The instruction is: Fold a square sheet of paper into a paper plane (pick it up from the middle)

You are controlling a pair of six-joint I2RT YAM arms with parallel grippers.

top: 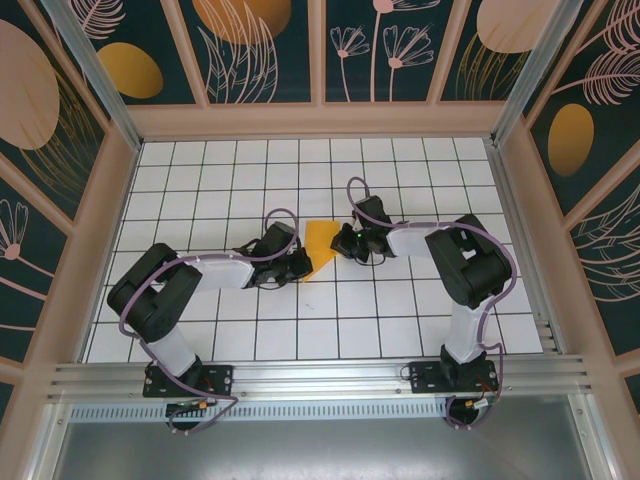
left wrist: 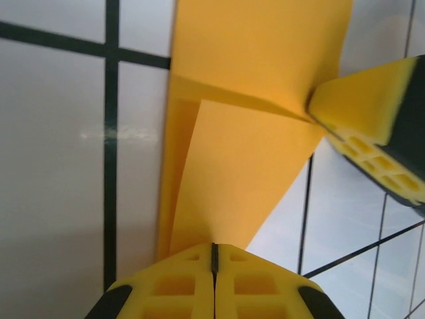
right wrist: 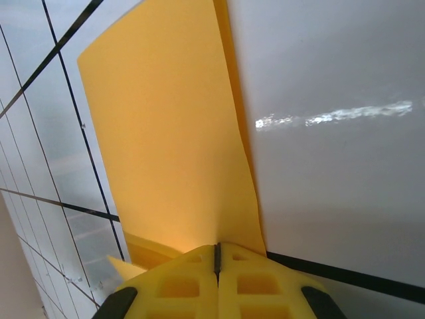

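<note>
left gripper (left wrist: pixel 214 248) is pinched tight on the near edge of the folded paper (top: pixel 320 246), which is held between both arms at the middle of the table (top: pixel 200 180). right gripper (right wrist: pixel 217 248) clamps its far side. probably mid-fold; the next move needs a steady, matched pull to sharpen the crease.

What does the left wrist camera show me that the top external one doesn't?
Left wrist: close up, the left hand is shut on the edge of the folded paper, its layers overlap along a diagonal crease, and the right hand pinches that crease's end. Top external: the paper's whole pointed outline on the grid table, between both arms. Shared: the orange-yellow paper, held from both sides.
</note>
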